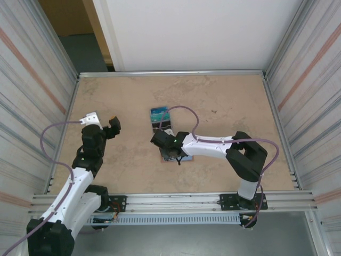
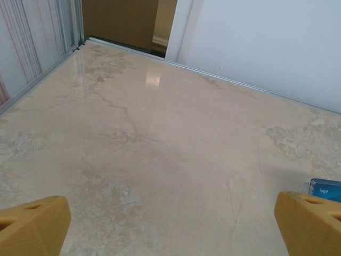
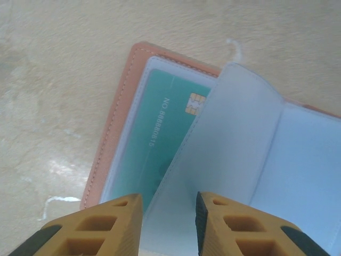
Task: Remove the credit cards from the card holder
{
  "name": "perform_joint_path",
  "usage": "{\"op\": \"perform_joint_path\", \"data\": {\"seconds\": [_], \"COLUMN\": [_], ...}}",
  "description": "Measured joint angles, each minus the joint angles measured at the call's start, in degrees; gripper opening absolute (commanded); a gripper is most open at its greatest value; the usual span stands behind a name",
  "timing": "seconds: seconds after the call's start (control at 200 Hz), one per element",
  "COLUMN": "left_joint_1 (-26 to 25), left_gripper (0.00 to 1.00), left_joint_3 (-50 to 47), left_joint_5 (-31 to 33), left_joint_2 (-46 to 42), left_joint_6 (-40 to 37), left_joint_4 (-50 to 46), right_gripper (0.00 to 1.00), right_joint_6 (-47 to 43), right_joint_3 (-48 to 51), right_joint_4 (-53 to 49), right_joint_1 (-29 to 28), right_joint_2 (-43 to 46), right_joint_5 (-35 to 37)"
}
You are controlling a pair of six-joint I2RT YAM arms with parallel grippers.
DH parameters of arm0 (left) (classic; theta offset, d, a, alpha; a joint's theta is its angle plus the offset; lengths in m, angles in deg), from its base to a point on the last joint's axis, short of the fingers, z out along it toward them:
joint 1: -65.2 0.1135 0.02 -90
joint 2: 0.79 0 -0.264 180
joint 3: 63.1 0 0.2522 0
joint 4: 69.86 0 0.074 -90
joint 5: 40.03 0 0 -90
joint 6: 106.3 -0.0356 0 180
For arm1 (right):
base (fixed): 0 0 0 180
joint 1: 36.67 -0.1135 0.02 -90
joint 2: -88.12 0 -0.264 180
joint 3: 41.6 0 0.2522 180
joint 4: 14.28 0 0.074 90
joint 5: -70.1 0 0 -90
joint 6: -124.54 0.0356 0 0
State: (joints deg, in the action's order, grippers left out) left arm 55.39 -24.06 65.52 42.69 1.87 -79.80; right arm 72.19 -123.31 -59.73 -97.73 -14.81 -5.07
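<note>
My left pincer hangs over the left side of the table, jaws spread wide with nothing between them and only bare marbled surface under them. My right pincer reaches in to the middle of the table and points down at the card holder, which lies opened flat there. My right jaws stand a narrow way apart. A clear sleeve leaf lifts from the holder's fold and runs down into the gap between them; whether they pinch it I cannot tell. Past my fingertips, partly under that lifted leaf, a teal credit card sits in the holder's left pocket, its gold chip toward the far end and the pink stitched edge along its left side. The holder's right half shows pale blue-grey pockets. Farther out on the table, near the holder, lies a dark block with a teal-blue top, and beyond the table's far edge stands a white wall
</note>
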Motion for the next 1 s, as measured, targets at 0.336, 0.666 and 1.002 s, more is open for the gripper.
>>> {"op": "perform_joint_path", "data": {"seconds": [0.336, 0.666, 1.002], "left_joint_1": [-4.6, -12.3, -24.9], "left_gripper": [0.99, 0.99, 0.99], "left_joint_3": [0.6, 1.8, 2.1], "left_joint_5": [0.5, 3.6, 7.7], "left_joint_2": [0.2, 3.0, 9.6], "left_joint_6": [-3.2, -6.7, -11.1], "left_joint_4": [-0.7, -0.5, 0.4], "right_gripper": [0.35, 0.39, 0.43], "right_joint_6": [3.6, 7.2, 9.6], "right_joint_3": [3.5, 7.2, 12.1], "right_joint_4": [-1.4, -3.0, -3.0], "right_joint_1": [2.3, 4.6, 8.2], "right_joint_2": [3.7, 6.6, 11.6], "right_joint_5": [2.4, 4.8, 5.1]}}
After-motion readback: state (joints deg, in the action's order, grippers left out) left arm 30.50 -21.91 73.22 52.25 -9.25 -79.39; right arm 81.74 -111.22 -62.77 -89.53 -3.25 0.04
